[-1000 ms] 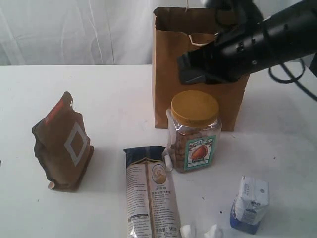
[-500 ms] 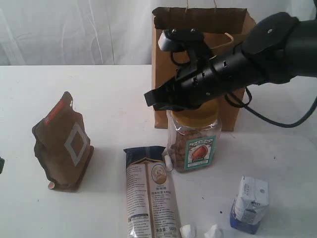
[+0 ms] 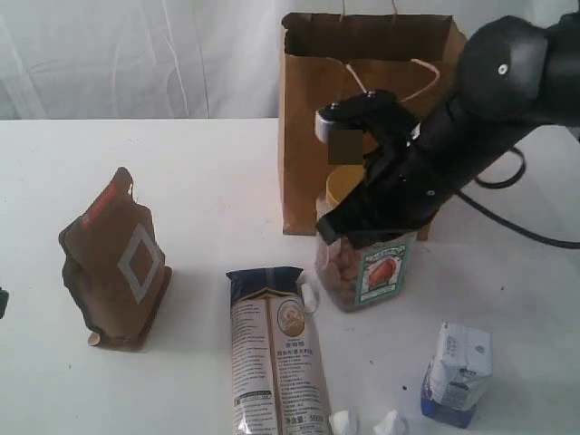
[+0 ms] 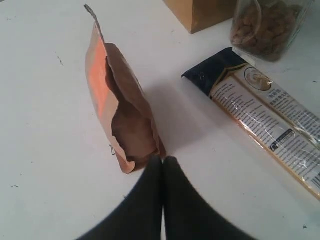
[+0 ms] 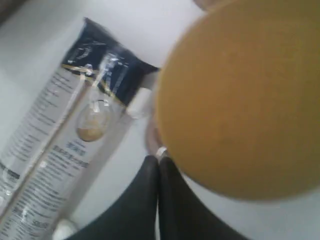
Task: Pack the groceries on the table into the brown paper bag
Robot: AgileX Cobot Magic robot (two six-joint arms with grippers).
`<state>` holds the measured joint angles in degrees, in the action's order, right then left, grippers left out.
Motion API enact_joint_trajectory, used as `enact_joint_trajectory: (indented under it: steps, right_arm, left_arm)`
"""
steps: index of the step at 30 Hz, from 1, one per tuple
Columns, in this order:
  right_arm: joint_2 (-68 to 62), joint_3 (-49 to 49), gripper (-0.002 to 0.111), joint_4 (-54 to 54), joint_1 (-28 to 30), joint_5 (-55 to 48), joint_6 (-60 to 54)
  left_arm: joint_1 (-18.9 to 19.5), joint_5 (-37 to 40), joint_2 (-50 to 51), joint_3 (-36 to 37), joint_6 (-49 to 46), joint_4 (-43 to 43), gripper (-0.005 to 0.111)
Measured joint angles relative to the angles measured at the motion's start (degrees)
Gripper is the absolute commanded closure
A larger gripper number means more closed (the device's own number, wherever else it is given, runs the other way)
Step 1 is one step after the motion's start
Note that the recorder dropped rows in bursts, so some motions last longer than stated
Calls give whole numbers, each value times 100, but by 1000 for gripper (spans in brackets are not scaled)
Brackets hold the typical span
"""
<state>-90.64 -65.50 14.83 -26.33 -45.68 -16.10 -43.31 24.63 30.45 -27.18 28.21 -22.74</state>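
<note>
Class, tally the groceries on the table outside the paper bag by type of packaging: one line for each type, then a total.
Pouch: 1
Noodle packet: 1
Jar: 1
Carton: 1
Total: 4

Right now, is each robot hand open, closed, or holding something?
Left hand: closed, holding nothing.
Right hand: closed, holding nothing, by the yellow-lidded nut jar.

Outside upright paper bag (image 3: 308, 136): brown pouch (image 3: 118, 263), nut jar (image 3: 367, 272), carton (image 3: 458, 372), flat noodle packet (image 3: 276, 353)
</note>
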Motion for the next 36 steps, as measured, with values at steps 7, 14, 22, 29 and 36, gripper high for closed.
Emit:
enact_joint_trajectory:
  steps: [7,14,22,29,36]
  right_arm:
    - [642,0,108,196,-166,313,34]
    - [-667,94,108,1018,-724,1780,-742]
    - [-952,7,108,-220,-795,2005,455]
    - [-399,363,108,-1934,-795,534,2229]
    - [371,461,108,-2513,-795,32,2481]
  left_arm:
    - [0,25,0,0,0,156,107]
    - [0,35,0,0,0,190,107]
    - [0,35,0,0,0,190,107]
    - [0,35,0,0,0,190,107]
    - [0,35,0,0,0,190,107]
